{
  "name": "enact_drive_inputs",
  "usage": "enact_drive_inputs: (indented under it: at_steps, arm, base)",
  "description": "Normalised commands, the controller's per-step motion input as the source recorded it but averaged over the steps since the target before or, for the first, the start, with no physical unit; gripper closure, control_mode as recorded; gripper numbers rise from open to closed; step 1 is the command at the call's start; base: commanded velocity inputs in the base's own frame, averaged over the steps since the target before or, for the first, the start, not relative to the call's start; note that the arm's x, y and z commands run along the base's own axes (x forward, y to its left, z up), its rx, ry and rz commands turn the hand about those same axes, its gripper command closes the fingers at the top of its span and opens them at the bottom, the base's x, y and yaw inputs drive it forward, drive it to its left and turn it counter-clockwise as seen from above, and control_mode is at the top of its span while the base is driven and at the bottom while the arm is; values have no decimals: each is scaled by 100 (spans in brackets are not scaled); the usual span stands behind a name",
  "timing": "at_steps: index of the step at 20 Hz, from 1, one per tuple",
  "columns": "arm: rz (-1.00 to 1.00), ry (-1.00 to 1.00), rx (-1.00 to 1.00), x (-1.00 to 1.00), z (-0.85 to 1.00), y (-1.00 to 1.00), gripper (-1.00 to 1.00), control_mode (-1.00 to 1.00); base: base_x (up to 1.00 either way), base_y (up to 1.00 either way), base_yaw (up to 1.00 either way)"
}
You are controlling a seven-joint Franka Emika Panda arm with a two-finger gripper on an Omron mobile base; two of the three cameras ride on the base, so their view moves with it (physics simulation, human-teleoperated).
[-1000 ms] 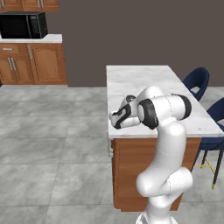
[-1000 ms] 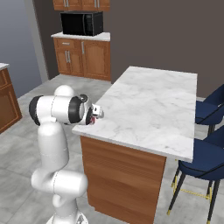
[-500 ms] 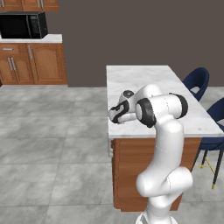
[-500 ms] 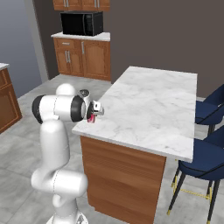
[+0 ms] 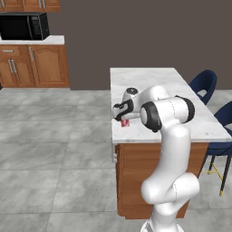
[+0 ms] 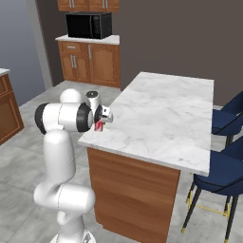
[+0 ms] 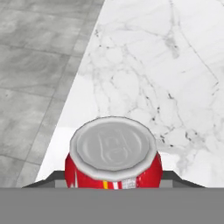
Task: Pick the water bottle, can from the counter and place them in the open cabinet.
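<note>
A white robot arm reaches low over the near corner of the counter [image 5: 163, 93], its gripper [image 5: 123, 118] closed around the can [image 7: 113, 162], which is held upright above the marble close to the slab's edge. From the hand camera the can's silver top faces up and dark finger tips [image 7: 49, 178] show against both red sides, so the jaws are pinching it. White and yellow markings run down the can's side, too small and cropped to read; the embossed pull-tab outline on the lid can be made out. In the left base view the can [image 5: 124, 122] peeks out red beneath the hand, at the slab's left edge; in the right base view it [image 6: 99, 126] shows just inside the near corner. The marble around it is bare grey-veined stone. Two navy blue chairs [image 6: 227, 122] stand along the far side of the island, well apart from the can. Beyond the grey tiled floor [image 5: 50, 118], a black microwave [image 6: 88, 25] rests on low wooden cabinets [image 6: 90, 62] with arched doors against the dark wall.
</note>
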Motion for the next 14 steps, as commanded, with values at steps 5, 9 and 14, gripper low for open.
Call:
enact_drive_inputs:
  at_steps: [5, 9, 14]
  arm:
    - [-5, -17, 0, -29, 14, 5, 100, -100]
    - [-6, -7, 0, -40, 29, 26, 100, -100]
    - [-8, 0, 0, -29, 49, 17, 100, -100]
  base:
    - [0, 0, 0]
    - [0, 0, 0]
    - [0, 0, 0]
